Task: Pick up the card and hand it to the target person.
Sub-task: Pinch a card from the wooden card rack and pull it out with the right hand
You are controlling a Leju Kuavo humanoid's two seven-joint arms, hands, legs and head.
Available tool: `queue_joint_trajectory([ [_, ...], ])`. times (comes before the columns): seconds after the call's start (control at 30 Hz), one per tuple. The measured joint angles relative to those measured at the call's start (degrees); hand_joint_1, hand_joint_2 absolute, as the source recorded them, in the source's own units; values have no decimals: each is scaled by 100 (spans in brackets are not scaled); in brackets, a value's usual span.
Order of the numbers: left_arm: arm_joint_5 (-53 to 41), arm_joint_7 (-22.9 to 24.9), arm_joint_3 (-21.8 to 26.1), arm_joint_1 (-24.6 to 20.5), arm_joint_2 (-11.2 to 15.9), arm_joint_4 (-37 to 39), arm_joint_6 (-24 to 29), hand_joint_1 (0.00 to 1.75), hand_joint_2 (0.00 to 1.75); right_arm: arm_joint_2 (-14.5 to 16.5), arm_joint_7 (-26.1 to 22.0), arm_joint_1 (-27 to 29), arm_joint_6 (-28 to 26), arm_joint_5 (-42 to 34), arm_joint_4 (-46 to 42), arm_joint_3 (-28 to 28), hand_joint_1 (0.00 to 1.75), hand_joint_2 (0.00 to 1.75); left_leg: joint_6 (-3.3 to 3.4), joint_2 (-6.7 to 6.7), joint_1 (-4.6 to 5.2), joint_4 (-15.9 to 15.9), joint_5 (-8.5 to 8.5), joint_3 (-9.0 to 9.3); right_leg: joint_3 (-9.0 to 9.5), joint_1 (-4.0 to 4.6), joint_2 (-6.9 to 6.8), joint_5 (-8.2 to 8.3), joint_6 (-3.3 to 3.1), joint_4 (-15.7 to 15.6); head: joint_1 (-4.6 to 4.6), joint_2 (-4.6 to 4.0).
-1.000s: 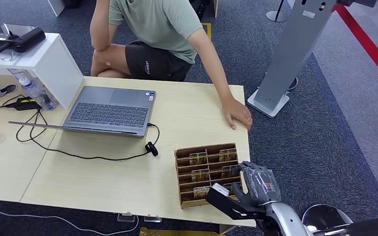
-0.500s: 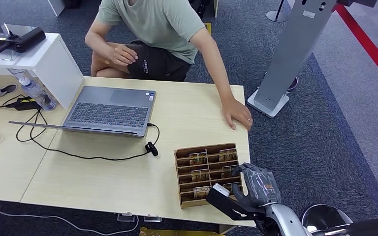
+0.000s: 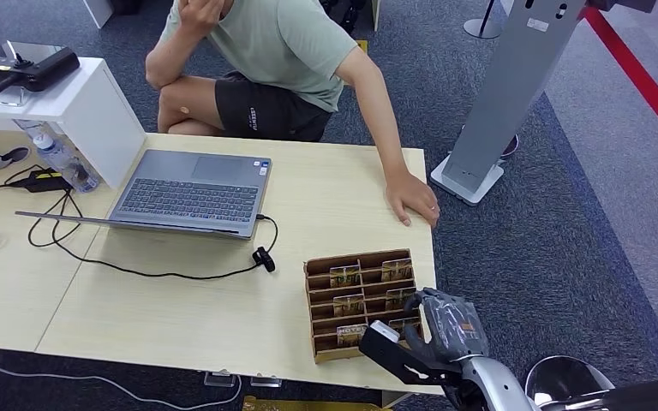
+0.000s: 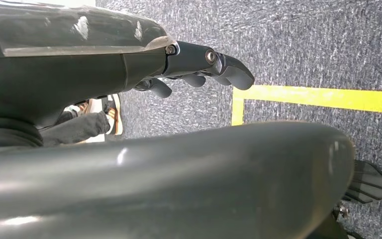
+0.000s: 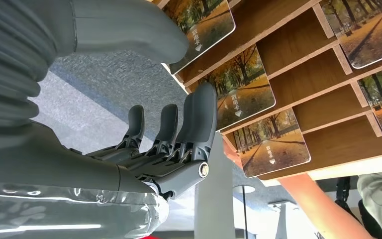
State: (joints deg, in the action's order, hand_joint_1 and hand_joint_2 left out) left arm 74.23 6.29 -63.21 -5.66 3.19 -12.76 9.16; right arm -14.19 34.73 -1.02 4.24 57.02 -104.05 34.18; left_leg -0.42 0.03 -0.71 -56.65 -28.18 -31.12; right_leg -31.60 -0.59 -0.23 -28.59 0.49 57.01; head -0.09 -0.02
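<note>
We see the right hand (image 3: 447, 323) at the near right corner of the card rack (image 3: 321, 301), which stands on the wooden table (image 3: 180, 308) close to its right edge. From the head view the hand sits over the rack's right side, fingers pointing toward the slots.

In the right wrist view the right hand (image 5: 144, 119) has its fingers (image 5: 201, 117) apart and only slightly bent, with the thumb (image 5: 129, 30) held away from them. We note that the longest fingertip lies against or just over the edge of one card (image 5: 241, 92), and the thumb tip is at the corner of the neighbouring card (image 5: 204, 22); we cannot tell whether either is truly touching. Nothing is pinched between thumb and fingers. More cards sit in the other slots, all showing an autumn avenue of trees.

The left hand (image 4: 199, 67) hangs over blue-grey carpet (image 4: 303, 45) with a yellow line (image 4: 318, 97) on it; its fingers are loosely curled and hold nothing.

A person (image 3: 283, 51) in a green shirt sits at the far side of the table, with one hand (image 3: 411, 199) flat on the table's right edge, well apart from the rack. An open laptop (image 3: 190, 193) lies to the left of the rack, with a black cable (image 3: 137, 270) running from it.
</note>
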Motion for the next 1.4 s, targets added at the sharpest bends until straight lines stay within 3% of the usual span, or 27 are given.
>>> queue_joint_trajectory([
  [1.07, -132, 7, -2, -2, -4, 0, -22, 0, 0, 0, 4, 15, -7, -157, 297, 107, 82, 175, 0, 0, 0, 0, 0, 0, 0, 0, 0, 0, 0, 0, 0, 0],
  [1.4, -129, 7, -2, -2, -4, 0, -22, 0, 0, 0, -4, 1, -7, -188, 383, 122, 91, 175, 0, 0, 0, 0, 0, 0, 0, 0, 0, 0, 0, 0, 0, 0],
])
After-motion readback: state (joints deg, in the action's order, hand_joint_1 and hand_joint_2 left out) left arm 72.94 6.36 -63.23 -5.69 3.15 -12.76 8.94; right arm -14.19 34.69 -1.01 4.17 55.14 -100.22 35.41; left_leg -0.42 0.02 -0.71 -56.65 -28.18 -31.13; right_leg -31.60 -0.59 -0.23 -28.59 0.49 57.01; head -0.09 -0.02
